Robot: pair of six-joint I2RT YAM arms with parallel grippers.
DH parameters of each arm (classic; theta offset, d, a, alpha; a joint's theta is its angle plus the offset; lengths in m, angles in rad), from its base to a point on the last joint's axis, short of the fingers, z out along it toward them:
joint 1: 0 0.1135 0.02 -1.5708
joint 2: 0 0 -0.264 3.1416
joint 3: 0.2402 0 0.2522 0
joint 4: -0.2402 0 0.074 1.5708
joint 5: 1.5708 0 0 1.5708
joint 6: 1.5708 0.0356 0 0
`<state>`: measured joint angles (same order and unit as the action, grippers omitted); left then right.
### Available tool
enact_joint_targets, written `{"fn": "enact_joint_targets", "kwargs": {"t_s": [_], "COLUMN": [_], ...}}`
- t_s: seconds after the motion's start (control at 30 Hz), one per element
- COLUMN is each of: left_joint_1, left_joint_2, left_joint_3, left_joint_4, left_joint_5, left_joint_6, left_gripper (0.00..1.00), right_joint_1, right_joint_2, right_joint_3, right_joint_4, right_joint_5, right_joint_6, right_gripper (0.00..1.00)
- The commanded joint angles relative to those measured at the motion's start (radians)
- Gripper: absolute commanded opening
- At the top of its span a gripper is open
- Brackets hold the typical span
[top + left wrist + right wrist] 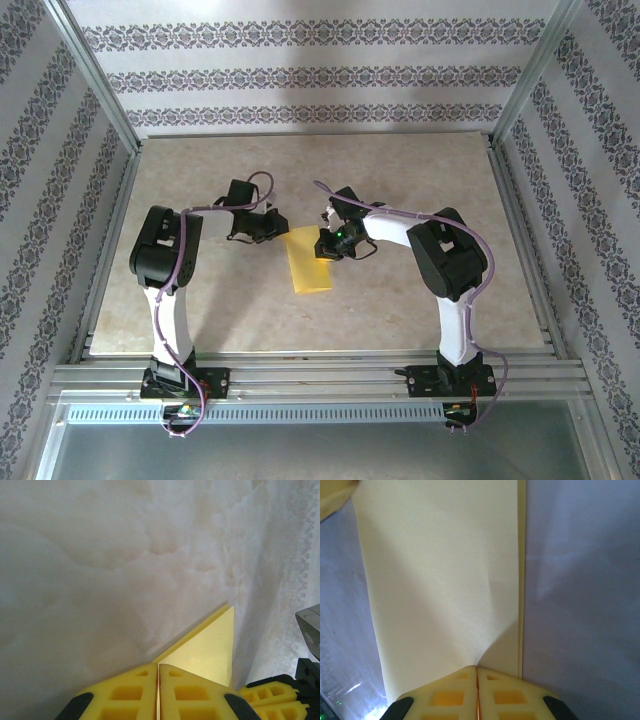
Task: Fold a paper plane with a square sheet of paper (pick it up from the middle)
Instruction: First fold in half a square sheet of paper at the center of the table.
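The square sheet of paper (308, 268) lies on the table folded into a narrow yellow strip that runs from the grippers toward the near edge. My left gripper (278, 228) is at the strip's far left corner, jaws pressed together. In the left wrist view its tips (158, 666) meet at the edge of a pointed paper corner (210, 650). My right gripper (325, 245) is about midway along the strip's right edge, also shut. In the right wrist view its tips (477, 668) rest on the paper (440, 580), whose layered edge runs along the right. I cannot tell whether either one pinches paper.
The beige marble-patterned table top (200, 320) is ringed by aluminium rails (320, 380) and patterned walls. The right gripper's yellow fingers (272, 700) sit close beside the left gripper.
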<state>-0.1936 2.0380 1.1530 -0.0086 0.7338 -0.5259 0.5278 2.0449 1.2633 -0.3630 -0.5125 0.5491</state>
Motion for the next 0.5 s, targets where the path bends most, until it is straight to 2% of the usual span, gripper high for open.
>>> {"fn": "enact_joint_targets", "kwargs": {"t_s": [0.0,0.17,0.47], "left_joint_1": [0.048,0.029,-0.085], "left_joint_2": [-0.002,-0.068,-0.173], "left_joint_3": [0.036,0.031,-0.087], "left_joint_4": [-0.082,-0.07,-0.052], "left_joint_5": [-0.063,-0.043,-0.086], "left_joint_6": [0.047,0.004,-0.047], "left_gripper": [0.12,0.12,0.12], "right_joint_1": [-0.003,-0.003,0.005], "right_joint_2": [0.115,0.116,0.118], "right_joint_3": [-0.081,-0.077,-0.077], "right_joint_4": [-0.212,-0.218,-0.221], "right_joint_5": [0.237,0.241,0.243], "right_joint_6": [-0.02,-0.025,-0.023], "right_gripper": [0.11,0.1,0.11]}}
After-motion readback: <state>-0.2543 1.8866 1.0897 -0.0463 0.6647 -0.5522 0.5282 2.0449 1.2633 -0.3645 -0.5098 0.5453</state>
